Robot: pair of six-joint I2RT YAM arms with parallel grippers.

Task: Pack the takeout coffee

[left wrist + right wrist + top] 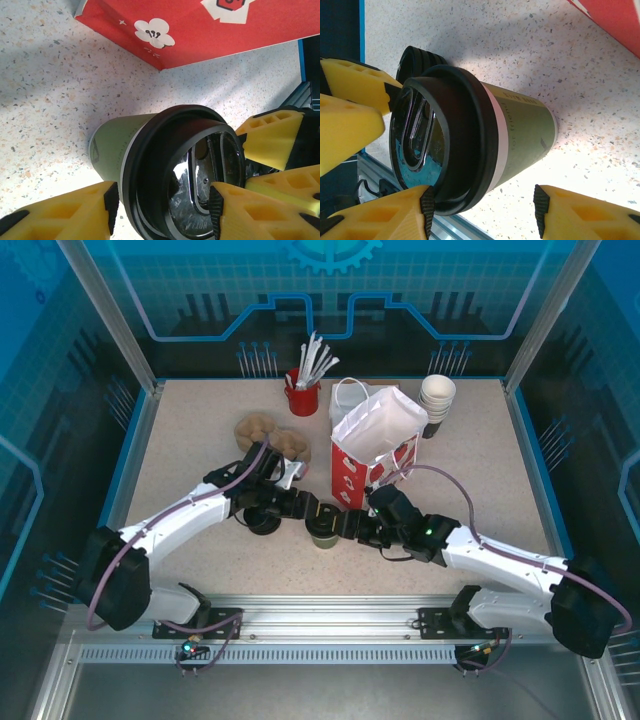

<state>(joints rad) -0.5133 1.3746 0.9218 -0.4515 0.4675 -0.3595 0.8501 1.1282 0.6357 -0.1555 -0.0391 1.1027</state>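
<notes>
1. Nearest the lens are the yellow fingers (pixel 65 215) of the left end effector (pixel 164 200), one on either side of the black lid (pixel 150 165).
2. Its jaws stand apart. One dark pad lies just beside the lid's rim and the other overlaps the lid's top. From this steep angle I cannot tell whether they press on the lid or stand just clear of it.
3. Upright on the speckled surface (pixel 480 480), near its middle, stands the takeout coffee (pixel 325 537). Its wall is olive and the lid is seated on top.
4. In the top view the two arms reach in from either side and their tips meet at the cup.
5. On the other side, the right end effector (pixel 482 202) is open and grips nothing. In the right wrist view one pad sits by the lid's rim. The other stands apart from the cup's wall, with bare surface between them.
6. Just left of the cup, under the left arm, sits a squat stack of black lids (pixel 262 525). The right wrist view shows it behind the cup's own lid.
7. Behind the cup, near but apart from it, a red paper bag (pixel 372 455) stands upright with its mouth open and its inside white.
8. Farther back are a red holder of white sticks (pixel 303 395) and, right of the bag, a stack of white-rimmed cups (pixel 437 398).
9. Left of the bag lie brown moulded trays (pixel 270 435).
</notes>
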